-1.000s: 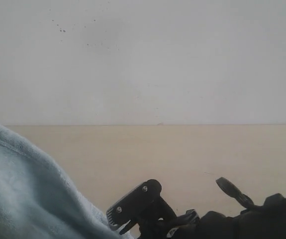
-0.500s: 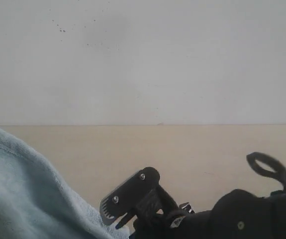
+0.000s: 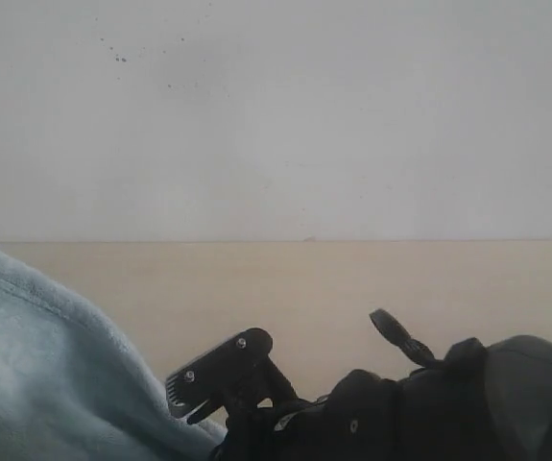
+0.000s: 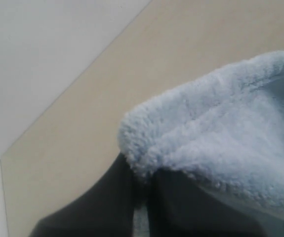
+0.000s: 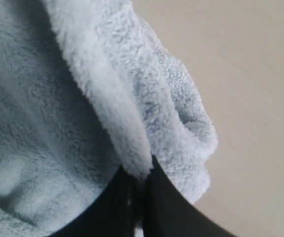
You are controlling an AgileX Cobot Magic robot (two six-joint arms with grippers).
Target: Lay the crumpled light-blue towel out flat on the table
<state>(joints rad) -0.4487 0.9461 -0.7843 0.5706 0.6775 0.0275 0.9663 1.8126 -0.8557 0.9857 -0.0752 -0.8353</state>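
The pale light-blue fluffy towel (image 3: 45, 365) fills the lower left of the exterior view, held up over the beige table (image 3: 352, 279). My right gripper (image 5: 139, 180) is shut on a thick rolled edge of the towel (image 5: 58, 98), which hangs over the table (image 5: 250, 98). In the exterior view, that gripper's fingers are out of view below the black toothed piece at the towel's edge. My left gripper (image 4: 144, 180) is shut on a rounded fold of the towel (image 4: 221, 128) above the table (image 4: 82, 123). It does not show in the exterior view.
A white speckled wall (image 3: 276, 115) rises behind the table's far edge. The right arm's dark body (image 3: 429, 413) crosses the lower right of the exterior view. Bare table stretches from the towel to the wall.
The right arm has shifted left along the bottom of the exterior view, its toothed piece now closer to the towel. The towel's visible edge has barely moved.
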